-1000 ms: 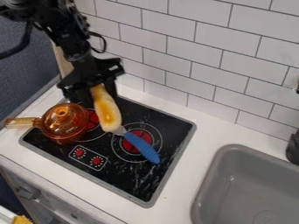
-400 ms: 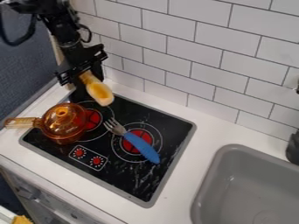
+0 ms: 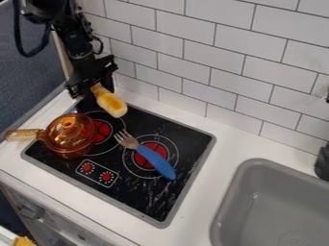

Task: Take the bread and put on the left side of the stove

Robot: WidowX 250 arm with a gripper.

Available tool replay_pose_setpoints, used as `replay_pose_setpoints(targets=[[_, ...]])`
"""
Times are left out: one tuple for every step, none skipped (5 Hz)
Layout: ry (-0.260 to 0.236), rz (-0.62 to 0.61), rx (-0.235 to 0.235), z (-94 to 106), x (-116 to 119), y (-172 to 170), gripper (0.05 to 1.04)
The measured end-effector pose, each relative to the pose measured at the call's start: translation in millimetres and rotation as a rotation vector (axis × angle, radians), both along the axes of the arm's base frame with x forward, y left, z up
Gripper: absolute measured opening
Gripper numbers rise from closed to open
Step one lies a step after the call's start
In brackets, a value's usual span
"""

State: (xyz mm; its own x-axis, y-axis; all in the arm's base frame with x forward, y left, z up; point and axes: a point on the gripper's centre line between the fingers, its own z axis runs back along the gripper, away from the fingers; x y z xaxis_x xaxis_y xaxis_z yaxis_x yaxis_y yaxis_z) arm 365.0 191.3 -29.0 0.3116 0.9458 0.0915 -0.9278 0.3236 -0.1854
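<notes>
Sitting at the stove's (image 3: 138,194) left edge, the lidded amber pot (image 3: 67,139) juts its handle out over the counter (image 3: 32,175). Above the stove's back left corner, the black arm (image 3: 72,33) slants down from the upper left, its wrist angled a little rightward and its gripper (image 3: 94,89) pointing downward. The fingers are closed around the bread's upper end, parted by its thickness. The bread (image 3: 112,103) slopes down rightward, just inside the stove's back edge; whether it touches the surface, I cannot tell. Farther right, a blue-handled fork (image 3: 153,159) lies across the right burner, tines toward the back left corner.
</notes>
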Motion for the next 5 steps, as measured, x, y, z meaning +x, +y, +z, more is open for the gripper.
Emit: replay_pose_setpoints(targets=[[0.012, 0.015, 0.008, -13.5, -0.2, 2.7, 0.585], [0.015, 0.014, 0.008, -17.5, 0.9, 3.5, 0.655], [0.021, -0.015, -0.018, -16.6, 1.6, 0.1, 0.940], [0.020, -0.009, -0.041, -17.4, -1.3, -3.5, 1.009], [0.031, -0.003, -0.055, -16.5, -6.1, -5.3, 1.005]])
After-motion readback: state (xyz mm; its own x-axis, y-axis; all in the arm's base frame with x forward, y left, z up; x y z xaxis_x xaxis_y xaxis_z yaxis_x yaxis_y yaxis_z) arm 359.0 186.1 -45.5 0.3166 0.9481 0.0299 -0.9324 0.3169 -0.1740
